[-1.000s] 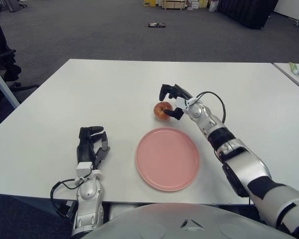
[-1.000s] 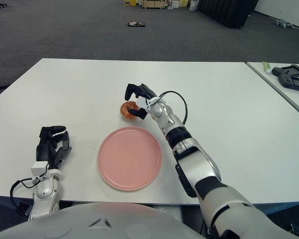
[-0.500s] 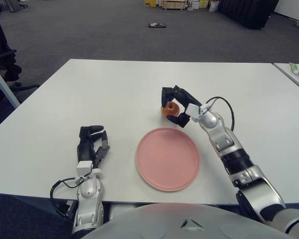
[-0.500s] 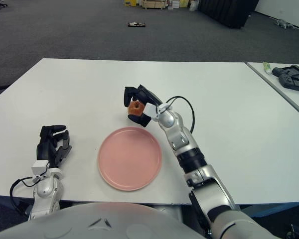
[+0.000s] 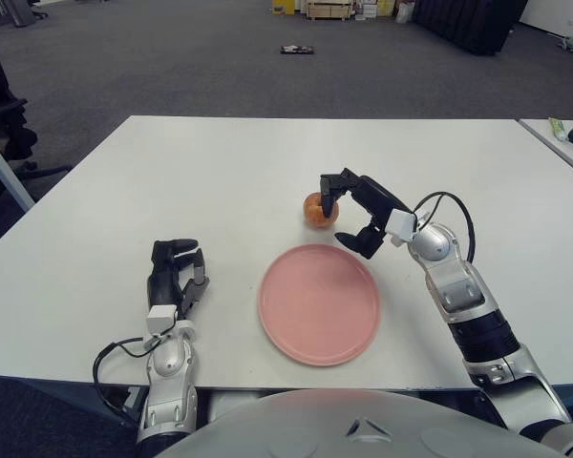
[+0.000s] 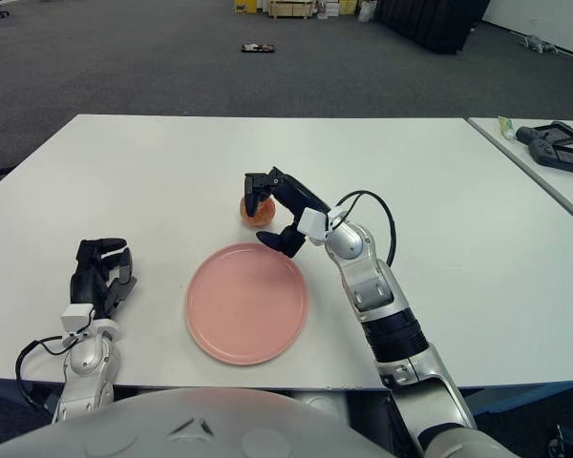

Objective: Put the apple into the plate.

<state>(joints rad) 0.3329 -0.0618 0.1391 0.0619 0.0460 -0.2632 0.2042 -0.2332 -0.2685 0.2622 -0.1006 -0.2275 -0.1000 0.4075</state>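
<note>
The apple (image 5: 318,209) sits on the white table (image 5: 172,181) just beyond the far edge of the pink plate (image 5: 306,315). My right hand (image 5: 349,216) reaches in from the right. Its fingers (image 5: 330,183) hook over the top right of the apple, while the thumb (image 5: 365,242) hangs apart from the apple, above the plate's far right rim. The hand does not enclose the apple. My left hand (image 5: 175,279) lies parked near the front left of the table, fingers relaxed and empty.
A second table at the right carries a dark device (image 6: 552,145) and a green tube (image 6: 504,124). An office chair (image 5: 2,105) stands off the table's left side. A small object (image 5: 296,49) lies on the floor far behind.
The right hand closed on the apple half a second ago; now the arm has drawn back to the right, the thumb has come off and the apple sits near its first spot.
</note>
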